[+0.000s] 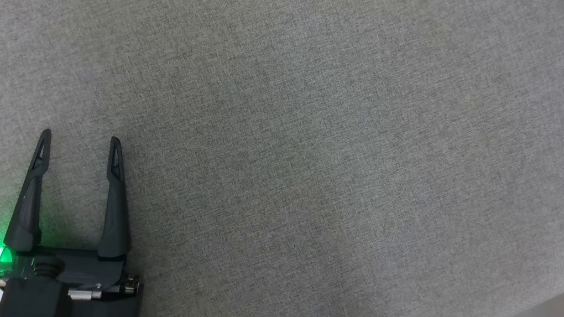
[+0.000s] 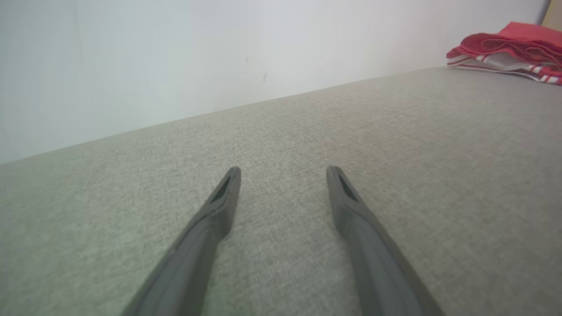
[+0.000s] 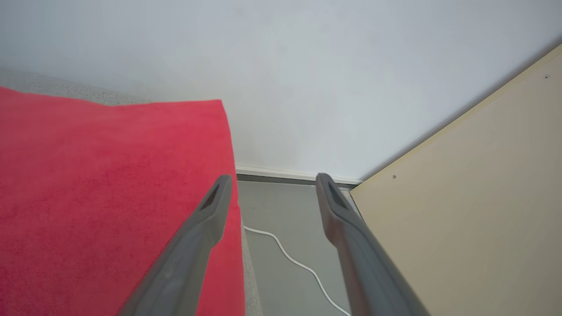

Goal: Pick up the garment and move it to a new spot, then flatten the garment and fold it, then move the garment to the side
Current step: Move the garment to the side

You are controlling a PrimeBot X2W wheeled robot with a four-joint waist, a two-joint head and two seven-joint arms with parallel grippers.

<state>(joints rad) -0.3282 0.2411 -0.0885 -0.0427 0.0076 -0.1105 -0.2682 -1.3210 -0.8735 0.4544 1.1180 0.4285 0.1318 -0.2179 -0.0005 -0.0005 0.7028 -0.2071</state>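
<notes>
Lying at the tabletop (image 1: 318, 175) edge, the red garment (image 3: 109, 197) could have slipped off had your spread right end effector (image 3: 273, 177) brushed it; the left end effector (image 1: 79, 136) was spread too.

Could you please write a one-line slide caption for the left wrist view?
Open left gripper over the grey fabric surface, with the red-and-white garment lying at the far right.

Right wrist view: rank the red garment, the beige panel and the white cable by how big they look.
1. red garment, though nearest the camera.
2. beige panel, close behind.
3. white cable, far smallest.
</notes>
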